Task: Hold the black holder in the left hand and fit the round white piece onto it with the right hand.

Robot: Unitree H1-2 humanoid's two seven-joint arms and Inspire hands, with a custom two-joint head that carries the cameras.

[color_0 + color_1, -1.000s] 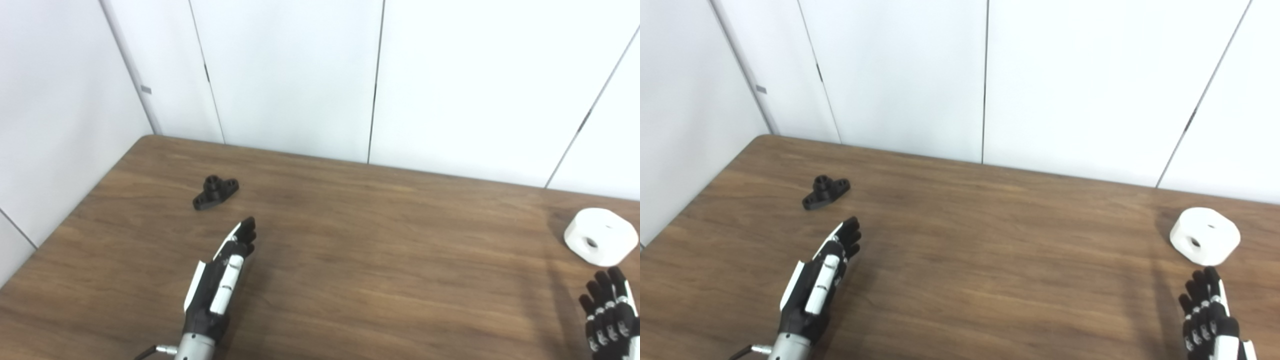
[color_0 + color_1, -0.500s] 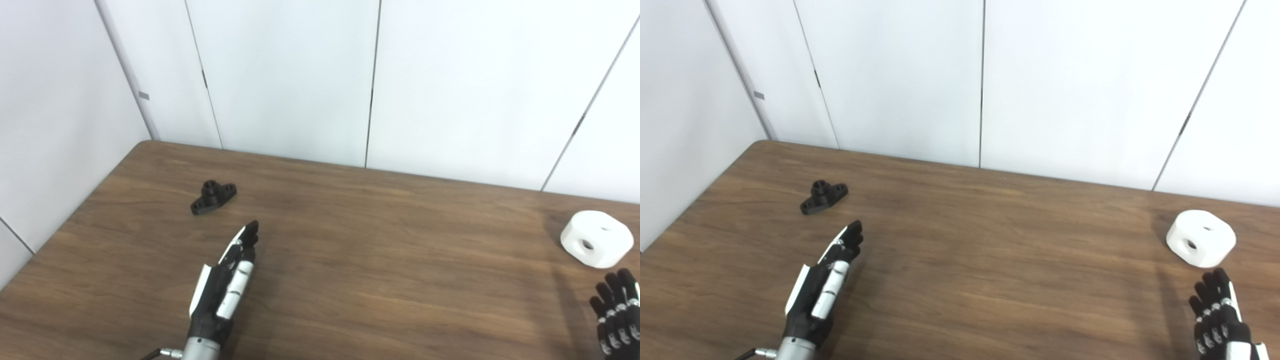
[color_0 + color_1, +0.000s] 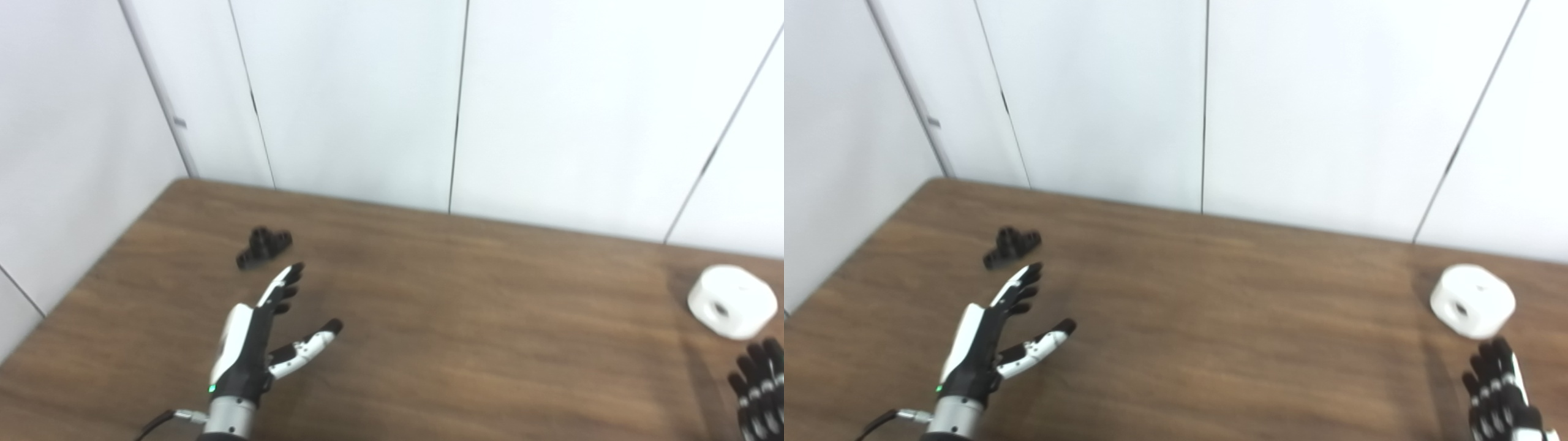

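The small black holder lies on the wooden table at the far left, blurred in both views. My left hand hovers just short of it, open, its fingers stretched toward the holder and its thumb spread out to the right; it holds nothing. The round white piece, with a hole in its side, rests on the table at the far right. Only part of my right hand shows at the bottom right corner, below the white piece and apart from it, fingers extended and empty.
White wall panels stand right behind the table's far edge and along its left side. A thin cable runs from the left wrist.
My left hand has rolled and its thumb has swung out to the right, fingertips now closer to the holder. The camera has shifted a little; the holder and white piece lie where they were.
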